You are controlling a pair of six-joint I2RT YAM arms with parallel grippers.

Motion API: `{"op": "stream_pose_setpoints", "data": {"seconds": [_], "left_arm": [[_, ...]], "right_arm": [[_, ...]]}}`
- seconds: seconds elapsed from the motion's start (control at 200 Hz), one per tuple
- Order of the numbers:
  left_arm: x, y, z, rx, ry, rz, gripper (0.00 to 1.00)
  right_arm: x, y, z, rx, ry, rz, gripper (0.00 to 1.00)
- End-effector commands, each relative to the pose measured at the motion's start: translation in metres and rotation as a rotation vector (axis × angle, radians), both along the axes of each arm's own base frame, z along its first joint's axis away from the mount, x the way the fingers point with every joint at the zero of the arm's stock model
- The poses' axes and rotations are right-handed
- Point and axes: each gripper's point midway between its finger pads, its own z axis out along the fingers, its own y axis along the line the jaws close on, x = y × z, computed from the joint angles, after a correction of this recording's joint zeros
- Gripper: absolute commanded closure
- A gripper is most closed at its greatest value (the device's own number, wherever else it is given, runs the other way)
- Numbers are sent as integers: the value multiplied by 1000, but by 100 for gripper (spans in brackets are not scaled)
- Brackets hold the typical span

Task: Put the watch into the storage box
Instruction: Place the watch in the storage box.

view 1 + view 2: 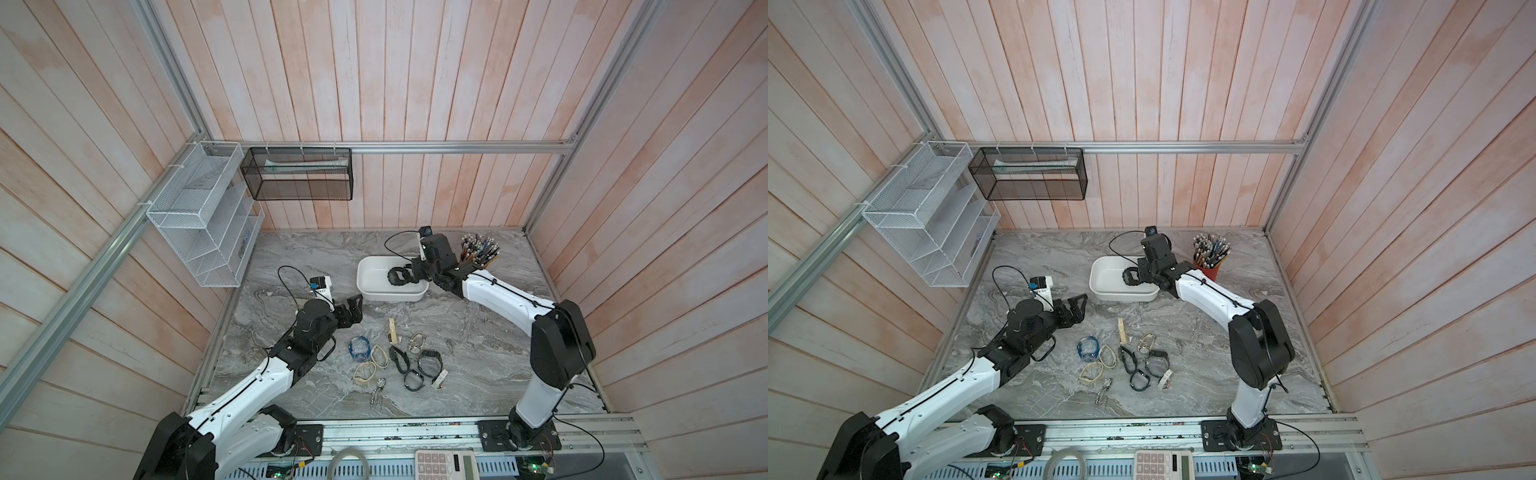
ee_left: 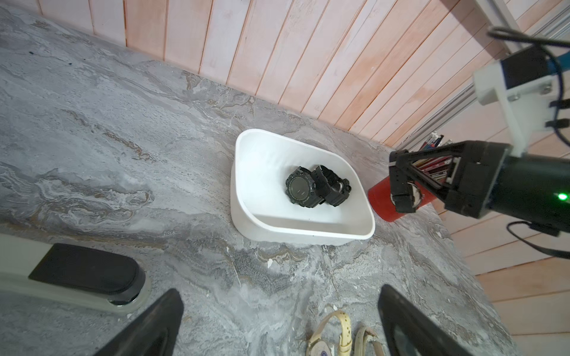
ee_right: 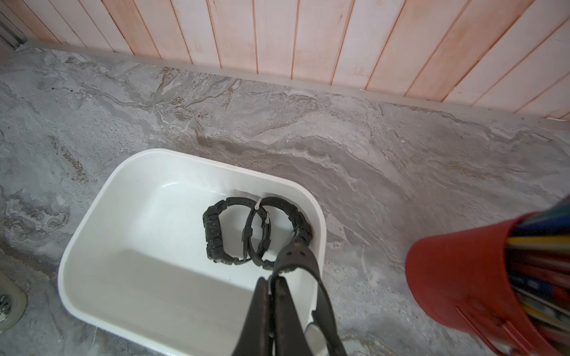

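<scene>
right tool [image 3: 270, 285]: closed tight, black strap of the watch [image 3: 296, 255] pinched | watch held over the storage box [image 3: 197, 158], at the end nearest the red pen cup [image 3: 462, 271] | two black watches [image 3: 216, 234] seen lying inside | left tool [image 1: 352, 311]: spread wide, nothing gripped, held above the counter [image 1: 478, 332]
</scene>
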Motion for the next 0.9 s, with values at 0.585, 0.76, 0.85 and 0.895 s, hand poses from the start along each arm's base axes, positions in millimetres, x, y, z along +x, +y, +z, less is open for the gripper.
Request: {"op": "stream_pose_setpoints", "data": {"seconds": [0.585,0.76,0.85,0.895], "left_arm": [[-2,3,-10,-7,32,15,0],[0,3,-7,-20,16,22,0],[2,2,-9,-11,20,19,0],[1,1,-8,-9,26,15,0]], "right_arm": [[15,28,-87,-14,154,86,100],[14,25,-94,-15,165,75,100],[10,24,-96,0,170,68,100],[9,23,-95,8,172,65,100]]}}
